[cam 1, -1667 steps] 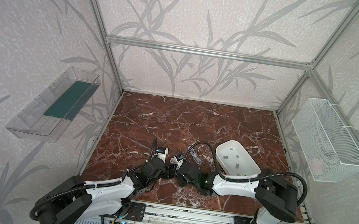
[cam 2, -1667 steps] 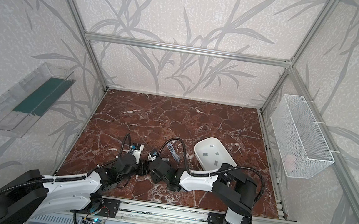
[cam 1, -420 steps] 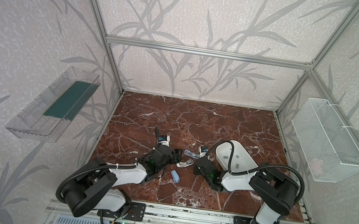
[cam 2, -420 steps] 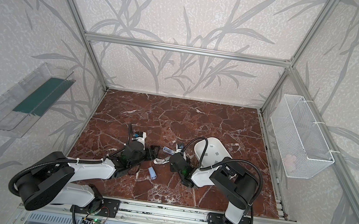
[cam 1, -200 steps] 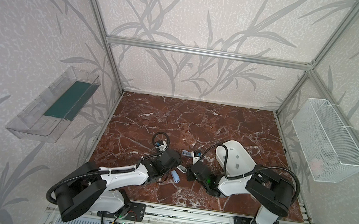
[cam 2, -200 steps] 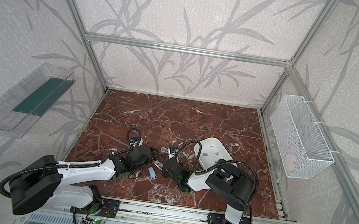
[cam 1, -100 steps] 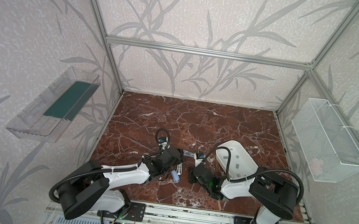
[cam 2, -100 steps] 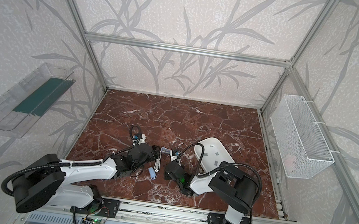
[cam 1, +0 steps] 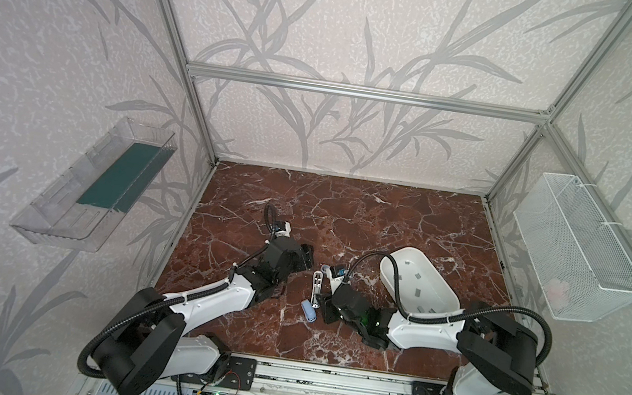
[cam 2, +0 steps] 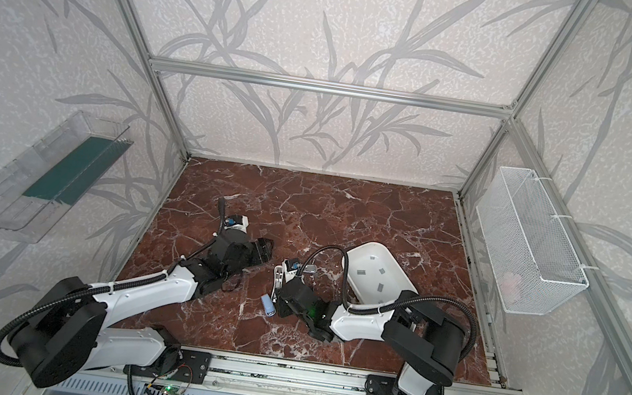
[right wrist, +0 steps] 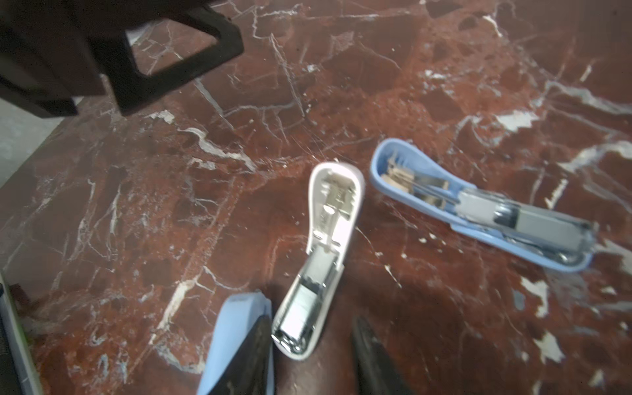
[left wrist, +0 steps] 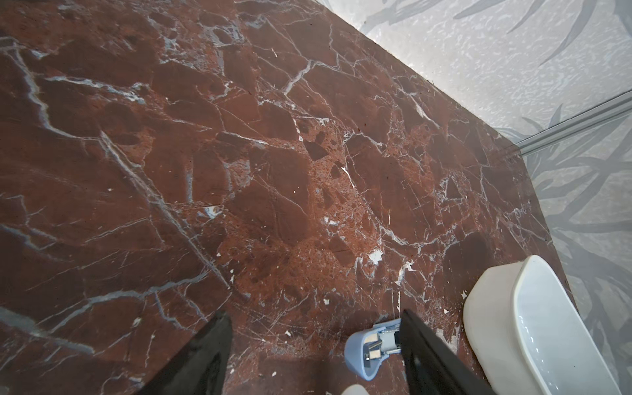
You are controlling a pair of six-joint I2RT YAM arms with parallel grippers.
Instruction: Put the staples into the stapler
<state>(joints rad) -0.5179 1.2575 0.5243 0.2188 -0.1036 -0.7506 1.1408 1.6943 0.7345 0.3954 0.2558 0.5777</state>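
Both gape: right pincer (right wrist: 309,319) straddles the white stapler's (right wrist: 328,222) end, blue stapler (right wrist: 232,328) crowding one finger; left pincer (left wrist: 314,314) empty; staples (cam 1: 417,291) in tray (cam 1: 434,284).

Grey staples (cam 1: 417,292) in tray (cam 1: 434,281); white stapler (right wrist: 318,266) open

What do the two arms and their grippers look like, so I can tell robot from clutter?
The left arm and right arm match: glossy white links, bulky black joint housings, black ribbed cables looping outside. The left gripper and right gripper are matte black with flat angular fingers; a green light shows behind the right one.
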